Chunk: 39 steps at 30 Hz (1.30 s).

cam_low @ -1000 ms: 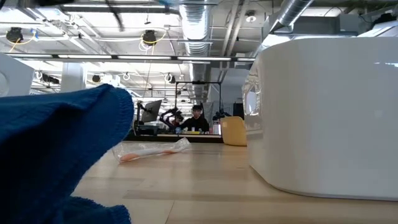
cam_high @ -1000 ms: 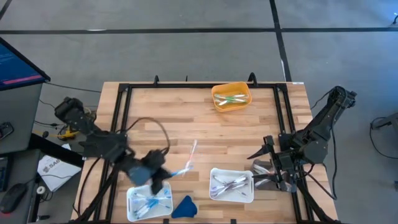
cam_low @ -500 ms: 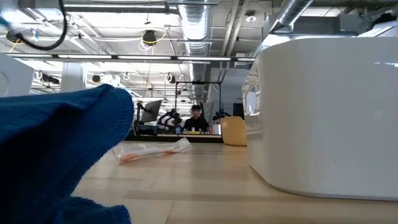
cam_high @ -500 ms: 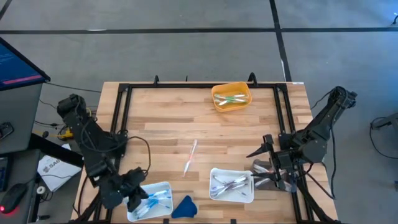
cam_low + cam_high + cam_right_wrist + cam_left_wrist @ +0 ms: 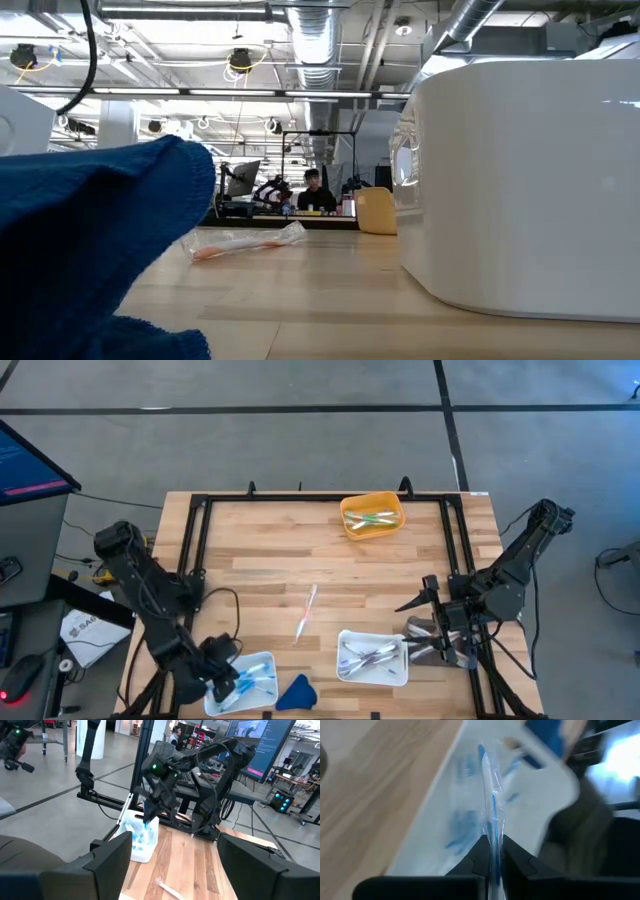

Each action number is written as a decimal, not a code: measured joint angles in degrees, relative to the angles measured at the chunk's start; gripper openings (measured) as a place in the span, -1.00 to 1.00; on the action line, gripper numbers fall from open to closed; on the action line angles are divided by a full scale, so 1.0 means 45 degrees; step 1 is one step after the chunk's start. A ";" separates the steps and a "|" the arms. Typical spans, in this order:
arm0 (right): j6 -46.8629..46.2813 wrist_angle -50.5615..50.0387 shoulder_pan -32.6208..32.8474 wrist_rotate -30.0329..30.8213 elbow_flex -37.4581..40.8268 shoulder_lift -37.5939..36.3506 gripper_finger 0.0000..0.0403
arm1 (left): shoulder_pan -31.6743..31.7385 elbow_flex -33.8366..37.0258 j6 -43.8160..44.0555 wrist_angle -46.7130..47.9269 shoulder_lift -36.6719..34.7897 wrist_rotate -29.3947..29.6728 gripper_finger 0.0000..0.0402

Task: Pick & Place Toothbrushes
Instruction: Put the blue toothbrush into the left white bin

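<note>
Toothbrush held: a wrapped blue-and-white toothbrush (image 5: pixel 492 815) is pinched between the closed fingers of the left gripper (image 5: pixel 222 678), over the left white tray (image 5: pixel 262 663) at the table's near-left edge.
Right gripper: the right gripper (image 5: pixel 430 622) is parked at the table's right side, fingers spread wide, nothing held.
Other toothbrushes: blue ones (image 5: pixel 250 682) are seen in the left white tray, more (image 5: pixel 368 655) in the right white tray (image 5: pixel 347 672), green ones (image 5: pixel 374 518) in the yellow bin (image 5: pixel 351 525) at the far edge, and one loose toothbrush (image 5: pixel 306 611) mid-table.
Surface: a wood-slat table (image 5: pixel 260 540) with a black frame; a blue cloth (image 5: pixel 296 693) lies between the trays.
Low view only: a seated person (image 5: pixel 314 192) is shown in the room beyond.
Left wrist view only: the clear wrapper is visible.
</note>
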<state>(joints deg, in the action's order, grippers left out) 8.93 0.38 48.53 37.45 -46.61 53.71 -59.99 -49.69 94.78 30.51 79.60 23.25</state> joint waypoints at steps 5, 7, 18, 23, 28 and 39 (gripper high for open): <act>0.0000 0.0000 0.0000 0.0000 0.0000 0.0000 0.42 | 0.0526 0.0010 0.0034 0.0285 0.1127 -0.1170 -0.93; 0.0005 0.0000 -0.0004 0.0000 0.0000 0.0000 0.42 | 0.0668 0.0005 0.0015 0.0275 0.1515 -0.1460 -0.93; 0.0005 0.0000 -0.0470 0.0000 0.0000 0.0000 0.42 | 0.0779 -0.0073 -0.0056 0.0278 0.3274 -0.1843 -0.81; 0.0005 -0.0005 -0.0491 0.0000 0.0000 0.0005 0.42 | 0.0779 -0.0034 -0.0048 0.0333 0.3174 -0.1818 -0.68; 0.0005 -0.0005 -0.0491 0.0000 0.0000 0.0005 0.42 | 0.0779 0.0019 0.0066 0.0172 0.2869 -0.1916 -0.62; 0.0008 -0.0005 -0.0488 0.0000 0.0000 0.0003 0.42 | 0.1226 0.0015 0.0496 0.0032 0.2684 -0.3587 -0.47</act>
<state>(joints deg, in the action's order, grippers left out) 8.96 0.36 46.34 37.45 -46.61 53.73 -54.48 -49.63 97.01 30.65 91.68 7.11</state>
